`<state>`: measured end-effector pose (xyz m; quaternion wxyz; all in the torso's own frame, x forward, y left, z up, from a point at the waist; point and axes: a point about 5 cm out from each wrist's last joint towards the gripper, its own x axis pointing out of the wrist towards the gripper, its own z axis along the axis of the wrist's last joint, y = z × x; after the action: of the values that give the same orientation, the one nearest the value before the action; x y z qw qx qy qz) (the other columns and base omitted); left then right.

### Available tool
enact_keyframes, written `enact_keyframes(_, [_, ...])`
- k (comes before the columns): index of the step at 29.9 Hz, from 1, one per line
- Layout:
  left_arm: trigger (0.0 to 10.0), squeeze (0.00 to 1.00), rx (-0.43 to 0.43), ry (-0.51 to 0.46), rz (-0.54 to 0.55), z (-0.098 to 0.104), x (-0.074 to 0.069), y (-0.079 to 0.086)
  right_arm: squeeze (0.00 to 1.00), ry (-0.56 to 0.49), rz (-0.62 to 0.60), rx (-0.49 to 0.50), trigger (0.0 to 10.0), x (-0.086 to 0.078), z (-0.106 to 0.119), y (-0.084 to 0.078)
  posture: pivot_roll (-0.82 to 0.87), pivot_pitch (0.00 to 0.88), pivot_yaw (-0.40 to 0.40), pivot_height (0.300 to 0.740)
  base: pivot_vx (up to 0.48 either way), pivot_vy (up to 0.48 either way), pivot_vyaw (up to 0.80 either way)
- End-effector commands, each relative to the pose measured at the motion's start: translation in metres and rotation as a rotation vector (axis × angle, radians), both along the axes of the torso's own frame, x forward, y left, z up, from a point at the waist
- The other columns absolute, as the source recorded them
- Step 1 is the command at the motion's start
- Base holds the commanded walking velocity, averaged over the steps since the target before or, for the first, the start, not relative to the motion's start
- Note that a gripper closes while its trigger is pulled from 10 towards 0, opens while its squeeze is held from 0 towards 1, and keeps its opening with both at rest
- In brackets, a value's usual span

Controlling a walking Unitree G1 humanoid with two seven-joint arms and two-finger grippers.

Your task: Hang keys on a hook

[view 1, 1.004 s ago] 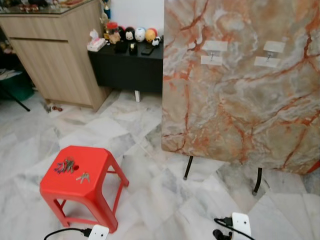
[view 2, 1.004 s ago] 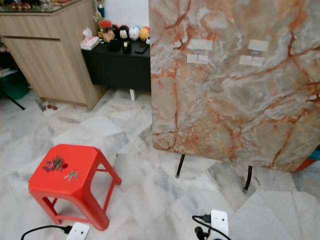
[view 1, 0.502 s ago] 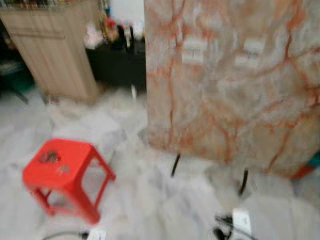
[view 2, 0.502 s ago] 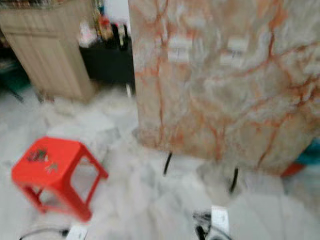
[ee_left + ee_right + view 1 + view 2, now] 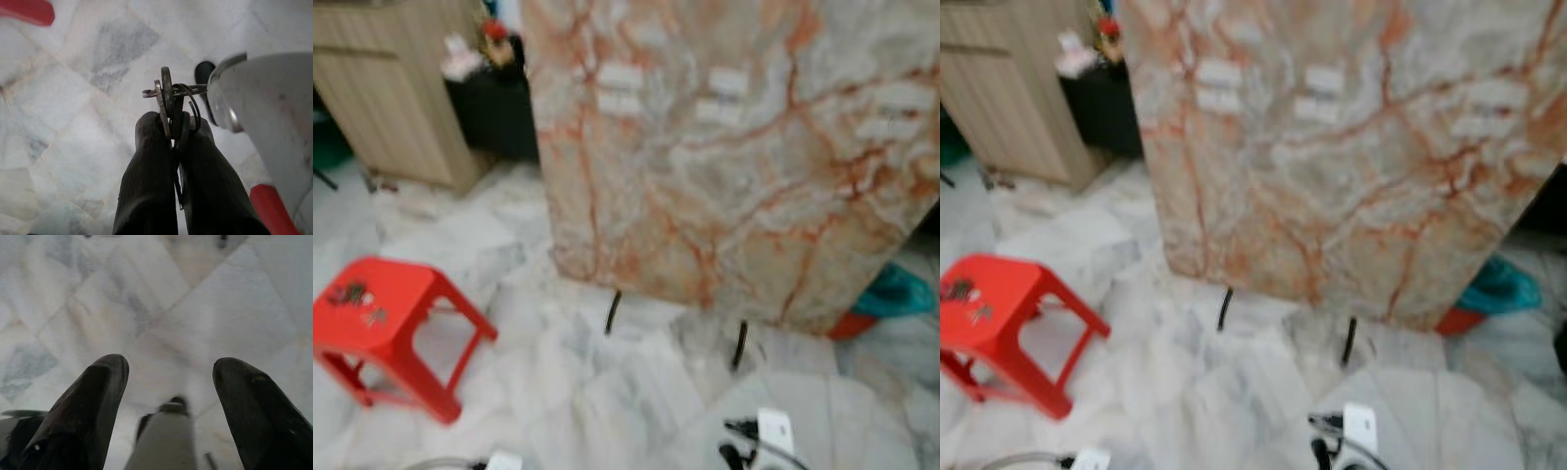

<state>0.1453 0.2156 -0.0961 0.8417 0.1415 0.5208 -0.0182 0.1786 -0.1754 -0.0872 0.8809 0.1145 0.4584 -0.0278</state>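
Note:
My left gripper [image 5: 173,125] hangs over the marble floor, shut on a small bunch of keys [image 5: 168,95] on a ring. Pointing down at the floor, my right gripper [image 5: 168,369] is open with nothing between its fingers. A tall orange-veined marble board [image 5: 724,166] stands ahead on two black legs. Small white hook pads [image 5: 620,78] [image 5: 729,82] are stuck near its top; the hooks themselves are blurred. At the left stands a red plastic stool [image 5: 386,328] with two more bunches of keys [image 5: 352,293] lying on its seat.
A wooden cabinet [image 5: 396,93] and a low black sideboard [image 5: 494,113] with figurines stand at the back left. A teal and red object [image 5: 886,299] lies behind the board's right side. The board's legs [image 5: 613,311] [image 5: 739,345] stand on open marble floor.
The whole picture has slid to the left and stays blurred, so the camera has turned right. The stool, board and furniture have not moved themselves.

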Motion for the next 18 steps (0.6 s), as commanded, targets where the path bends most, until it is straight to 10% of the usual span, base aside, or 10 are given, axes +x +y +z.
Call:
enact_keyframes(1, [10.0,0.0,0.001,0.006,-0.018,-0.0013,-0.0005,-0.0055,0.0,0.008,-0.017,-0.014,10.0,-0.0029,-0.0006,-0.0079,0.05,0.041,-0.005,0.74,0.0,-0.405,0.0])
enact_keyframes(18, [10.0,0.0,0.004,-0.004,-0.023,-0.0003,0.0025,-0.0062,0.0,0.0,-0.019,-0.013,10.0,-0.0007,0.0004,-0.0077,0.05,0.029,-0.009,0.74,0.0,-0.407,0.0])
